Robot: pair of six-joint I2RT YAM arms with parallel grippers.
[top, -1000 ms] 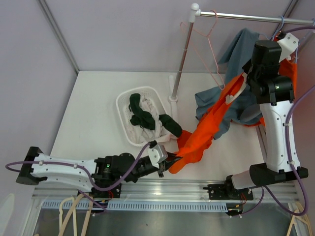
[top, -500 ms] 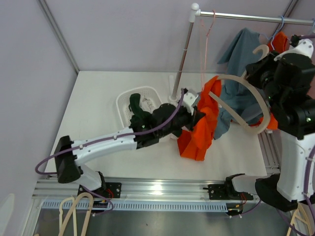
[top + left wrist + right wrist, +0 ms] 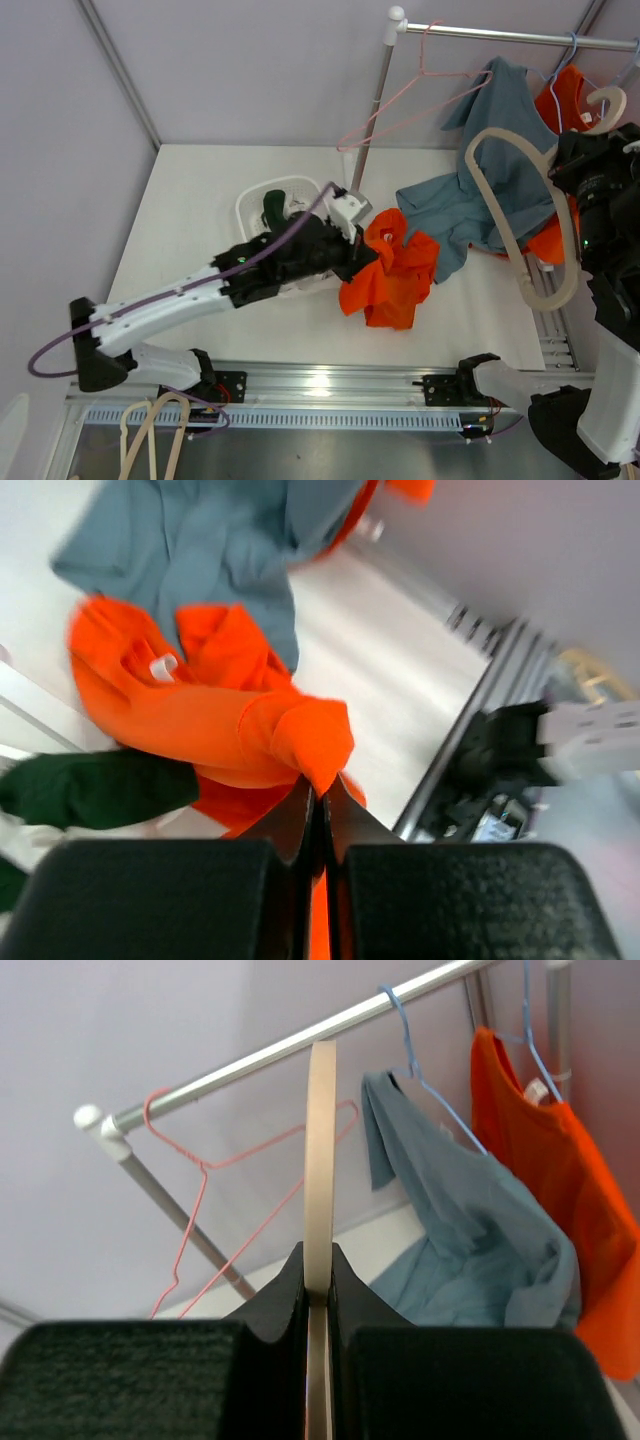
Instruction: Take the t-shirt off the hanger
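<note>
The orange t-shirt (image 3: 392, 280) hangs bunched from my left gripper above the white table, free of the hanger. My left gripper (image 3: 362, 250) is shut on a fold of it; in the left wrist view the jaws (image 3: 320, 792) pinch the orange t-shirt (image 3: 200, 715) at a corner. My right gripper (image 3: 575, 178) is shut on the bare beige hanger (image 3: 520, 250) and holds it up at the right, above the table edge. In the right wrist view the hanger (image 3: 321, 1140) stands edge-on between the shut jaws of my right gripper (image 3: 320, 1260).
A white basket (image 3: 250, 215) of dark green and white clothes sits behind the left arm. The rack pole (image 3: 372, 110) and rail (image 3: 520, 38) carry a pink wire hanger (image 3: 410, 100), a blue-grey shirt (image 3: 490, 150) and another orange shirt (image 3: 562, 95).
The left arm kept hold of the orange t-shirt as it came off the hanger. The right gripper lifted the now bare hanger. The pink wire hanger swung on the rail.
</note>
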